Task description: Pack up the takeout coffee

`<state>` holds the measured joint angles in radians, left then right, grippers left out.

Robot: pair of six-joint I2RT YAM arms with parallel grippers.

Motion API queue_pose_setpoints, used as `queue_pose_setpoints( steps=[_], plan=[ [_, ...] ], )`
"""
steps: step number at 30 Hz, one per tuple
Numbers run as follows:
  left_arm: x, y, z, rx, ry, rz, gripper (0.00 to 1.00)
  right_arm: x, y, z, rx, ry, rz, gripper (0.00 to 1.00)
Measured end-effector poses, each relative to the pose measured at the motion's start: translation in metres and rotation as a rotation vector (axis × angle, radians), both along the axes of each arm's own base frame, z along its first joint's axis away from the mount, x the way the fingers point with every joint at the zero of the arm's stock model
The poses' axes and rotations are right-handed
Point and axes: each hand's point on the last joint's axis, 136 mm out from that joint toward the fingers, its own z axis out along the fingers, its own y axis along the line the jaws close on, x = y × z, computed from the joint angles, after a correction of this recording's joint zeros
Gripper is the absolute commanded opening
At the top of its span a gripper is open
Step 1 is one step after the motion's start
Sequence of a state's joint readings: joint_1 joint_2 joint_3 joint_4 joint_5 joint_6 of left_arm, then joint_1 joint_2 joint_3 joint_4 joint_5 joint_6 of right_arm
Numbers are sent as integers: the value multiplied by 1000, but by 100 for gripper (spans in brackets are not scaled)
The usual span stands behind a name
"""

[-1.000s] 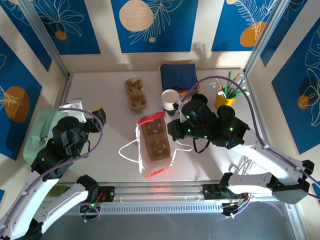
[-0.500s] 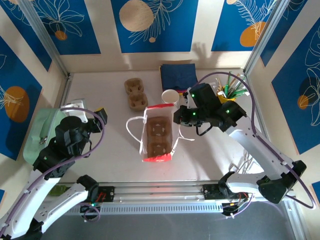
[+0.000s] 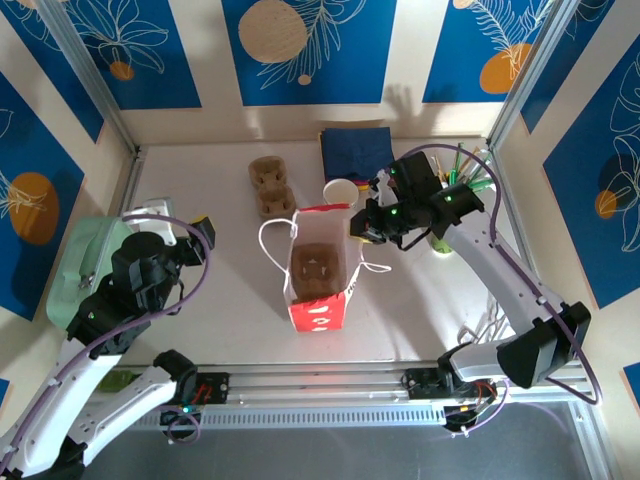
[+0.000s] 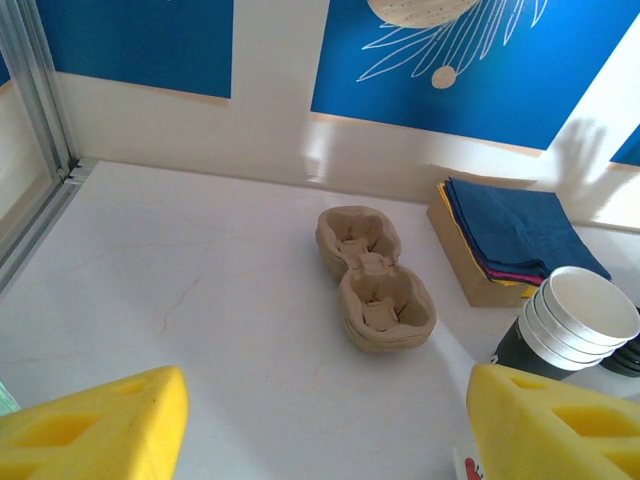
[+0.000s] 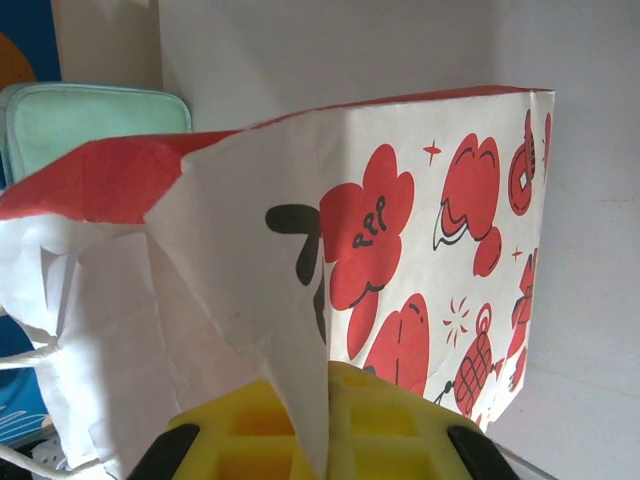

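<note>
One bag (image 3: 320, 312) stands open mid-table in the top view, with a carrier (image 3: 314, 270) seated inside, both wells looking empty. The right gripper (image 3: 360, 228) is clenched on the bag's right rim (propping the mouth open, by my reading). A cup stack (image 3: 340, 190) sits just far of that gripper. A spare carrier (image 3: 272, 188) lies left of the stack, apart from the bag.

Left wrist view: the left gripper (image 4: 320, 440) is released, fingers (image 4: 95, 430) wide with nothing between them, hanging over bare table near of the spare carrier. The cup stack is at the right. A dark edge (image 4: 628, 360) just beside it may be a lid; I cannot tell whether it is the coffee's.

Right wrist view: yellow fingers (image 5: 390, 425) pinch the bag's paper rim.

Progress: bag upright and carrier loaded, so prep looks done. The coffee is not in the bag, and I cannot fix its place. Left to do: fetch the coffee and set it into a carrier well.
</note>
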<state>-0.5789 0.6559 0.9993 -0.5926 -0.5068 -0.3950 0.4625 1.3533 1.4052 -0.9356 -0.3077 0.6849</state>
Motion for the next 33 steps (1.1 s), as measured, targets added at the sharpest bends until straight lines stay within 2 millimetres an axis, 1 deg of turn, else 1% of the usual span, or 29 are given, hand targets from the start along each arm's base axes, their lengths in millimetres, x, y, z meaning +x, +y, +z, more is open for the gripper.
queue_pose_setpoints(
  steps=[8,15,19,25,30,33],
  plan=[
    [-2,1,1,-3,-5,0,73,13,1,-17,4,32,51,6],
    [-3,1,1,-4,-4,-3,74,23,1,-25,-10,33,85,7],
    [-3,-1,1,-7,-1,-16,73,28,-2,-23,-17,20,91,7],
    [-3,-3,0,-8,2,-26,74,45,-11,-21,-23,1,74,7],
    [-3,-3,0,-9,2,-26,74,57,-9,-23,-39,-1,96,7],
    [-3,-3,0,-8,2,-26,74,60,-9,-26,-46,4,107,8]
  ],
)
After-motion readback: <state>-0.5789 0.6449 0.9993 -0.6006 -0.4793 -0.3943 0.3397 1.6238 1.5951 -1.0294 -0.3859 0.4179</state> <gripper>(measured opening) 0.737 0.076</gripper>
